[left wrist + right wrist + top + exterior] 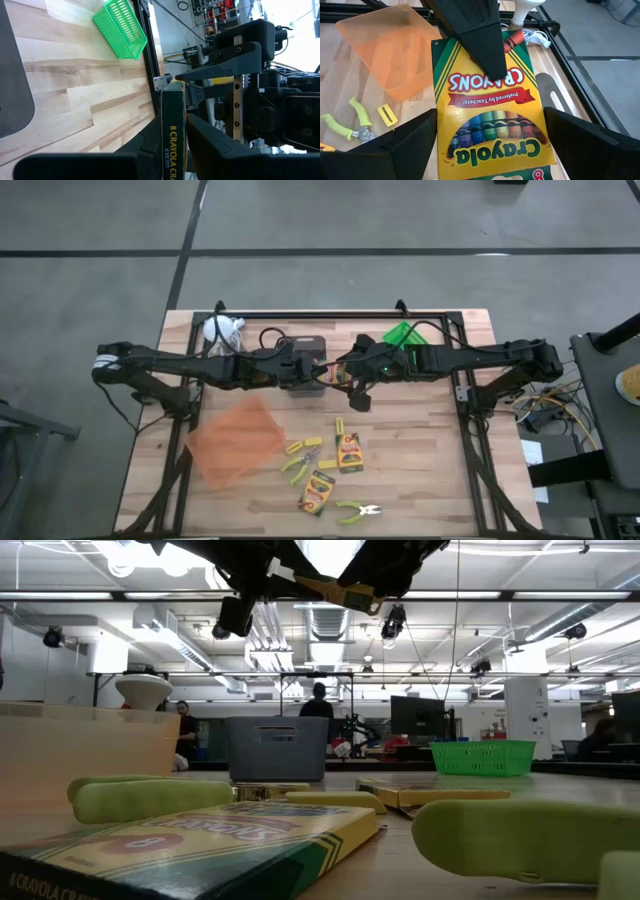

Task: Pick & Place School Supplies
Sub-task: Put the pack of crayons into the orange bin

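One crayon box hangs mid-table, left gripper clamping its edge; right gripper spread around it for handover.

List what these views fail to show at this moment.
High view: crayon box, between left gripper and right gripper, mostly hidden by them.
Low view: inside of the dark bin hidden by its own wall.
Left wrist view: the box's edge print cut off by the picture's edge.
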